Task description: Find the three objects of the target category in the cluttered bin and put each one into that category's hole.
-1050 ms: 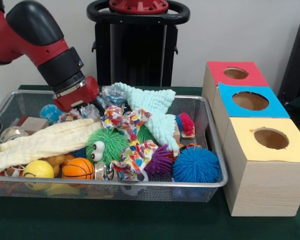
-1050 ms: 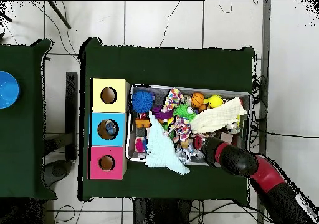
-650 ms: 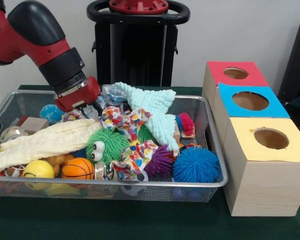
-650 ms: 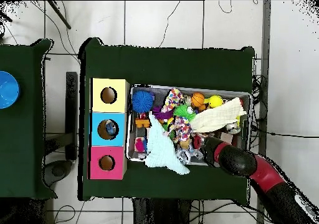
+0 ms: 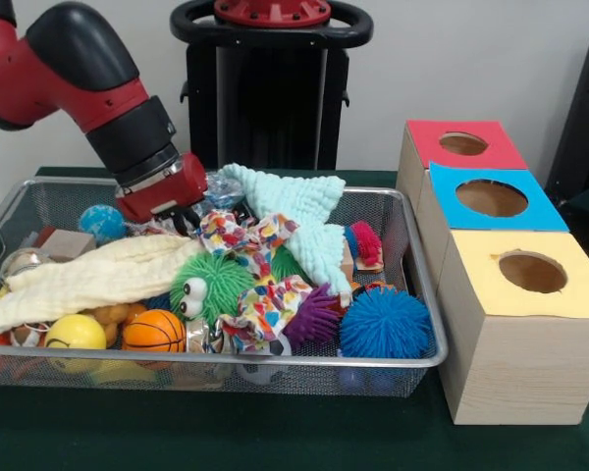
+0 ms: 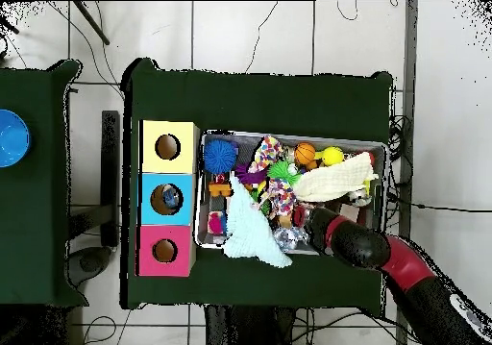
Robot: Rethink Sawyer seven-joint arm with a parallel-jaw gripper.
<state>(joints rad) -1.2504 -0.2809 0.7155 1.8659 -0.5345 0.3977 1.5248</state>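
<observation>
End effector (image 5: 184, 218): low over the far-left part of the wire bin (image 5: 424, 294), tips down among the clutter just beside the patterned cloth (image 5: 260, 257). I cannot tell how far apart the tips are, nor whether they have hold of anything.
Target things: the category is not stated, so which 3 count is a judgement. Candidates around the patterned cloth: green googly-eyed puff (image 5: 208, 286) just in front of it, blue spiky ball (image 5: 385, 324) toward the boxes, basketball (image 5: 152, 331) and yellow ball (image 5: 76, 334) at the near rim.
Holes: red box (image 5: 461, 145), blue box (image 5: 491, 199) and yellow box (image 5: 530, 275) stand beside the bin on the bench (image 5: 275, 432). In the overhead view the blue box's hole seems to hold something already.
Risk 1: the cream cloth (image 5: 88, 278) and mint cloth (image 5: 309, 221) drape over the pile; a blind close could snag fabric and drag neighbours out.
Risk 2: crinkly clear wrap (image 5: 216, 186) beside the end effector may be grabbed by mistake.
Risk 3: soft, round toys may slip.
</observation>
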